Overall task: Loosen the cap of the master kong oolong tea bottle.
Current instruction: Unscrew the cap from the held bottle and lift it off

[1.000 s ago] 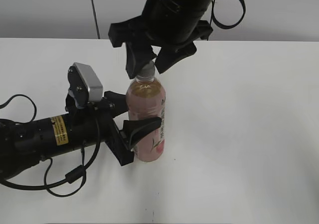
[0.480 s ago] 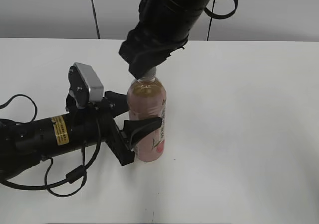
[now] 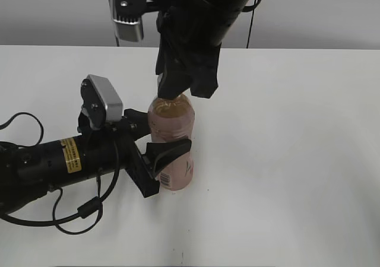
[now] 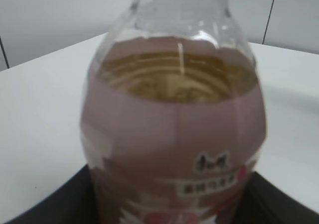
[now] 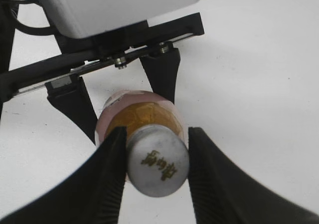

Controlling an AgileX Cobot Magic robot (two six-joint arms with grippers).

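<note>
Progress looks midway: the tall slim clear plastic bottle [image 3: 171,145] of pale amber tea with its pink label stands upright on the white worktop [image 3: 285,160], pinched at its middle between the fingers of the left gripper [image 3: 161,141], while the right gripper [image 5: 155,157], directly above, has its two dark fingers pressed against opposite sides of the small round white ribbed screw cap [image 5: 158,160]. Both holds seem set; the twist itself is already under way, though whether the cap has come loose cannot be told. Tea fills the bottle nearly to its shoulder, level just under the neck.
</note>
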